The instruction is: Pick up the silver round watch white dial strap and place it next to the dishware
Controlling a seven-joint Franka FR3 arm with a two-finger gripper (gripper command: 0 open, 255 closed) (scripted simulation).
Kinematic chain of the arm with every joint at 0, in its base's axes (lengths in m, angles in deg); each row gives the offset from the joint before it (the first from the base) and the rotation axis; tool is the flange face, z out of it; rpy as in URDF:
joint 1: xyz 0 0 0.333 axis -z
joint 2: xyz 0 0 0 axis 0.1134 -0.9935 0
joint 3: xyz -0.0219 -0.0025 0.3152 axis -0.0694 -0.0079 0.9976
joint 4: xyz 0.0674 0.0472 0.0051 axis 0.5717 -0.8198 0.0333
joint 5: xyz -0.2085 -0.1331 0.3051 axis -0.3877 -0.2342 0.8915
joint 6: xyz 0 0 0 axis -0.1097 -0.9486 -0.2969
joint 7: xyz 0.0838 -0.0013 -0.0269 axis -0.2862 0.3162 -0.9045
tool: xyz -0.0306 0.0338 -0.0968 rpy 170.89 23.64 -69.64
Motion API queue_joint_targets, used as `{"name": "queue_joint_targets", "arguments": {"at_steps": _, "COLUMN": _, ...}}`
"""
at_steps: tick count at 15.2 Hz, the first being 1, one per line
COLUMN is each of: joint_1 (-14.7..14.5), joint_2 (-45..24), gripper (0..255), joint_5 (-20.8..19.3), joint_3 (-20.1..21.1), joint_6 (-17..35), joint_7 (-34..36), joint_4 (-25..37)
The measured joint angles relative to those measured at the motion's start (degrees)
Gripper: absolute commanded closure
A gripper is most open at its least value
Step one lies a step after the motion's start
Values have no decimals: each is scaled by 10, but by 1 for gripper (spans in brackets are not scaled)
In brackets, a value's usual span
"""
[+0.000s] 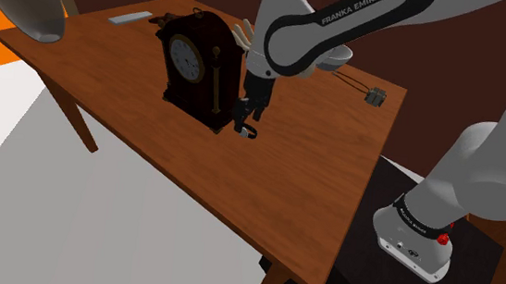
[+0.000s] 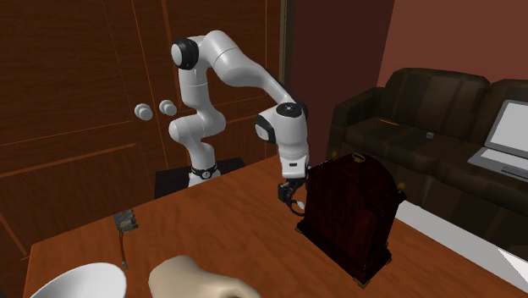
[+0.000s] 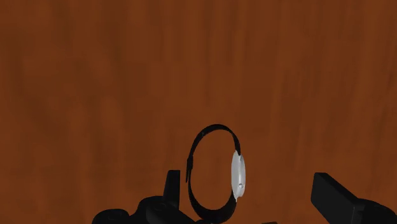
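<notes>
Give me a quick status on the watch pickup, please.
Hand open. Watch between jaws, ungripped. Clock close beside hand.

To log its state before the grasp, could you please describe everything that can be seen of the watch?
The watch has a round silver case, seen edge-on, and a thin black strap closed into an upright loop. It stands between the fingers of the open gripper, over the brown wooden table and beside the dark clock. The finger on the case side stands clear of it. Contact on the strap side cannot be told.
</notes>
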Motion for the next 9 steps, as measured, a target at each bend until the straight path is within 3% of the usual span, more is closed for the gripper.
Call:
{"name": "queue_joint_targets", "arguments": {"at_steps": 7, "joint_1": -1, "joint_2": -10, "gripper": 0, "joint_5": 0, "joint_3": 1, "joint_6": 12, "joint_7": 0, "joint_4": -2}}
{"name": "queue_joint_targets", "arguments": {"at_steps": 8, "joint_1": -1, "joint_2": -10, "gripper": 255, "joint_5": 0, "joint_3": 1, "joint_6": 12, "joint_7": 0, "joint_4": -2}}
{"name": "queue_joint_targets", "arguments": {"at_steps": 9, "joint_1": -1, "joint_2": -10, "gripper": 255, "joint_5": 0, "joint_3": 1, "joint_6": 12, "joint_7": 0, "joint_4": -2}}
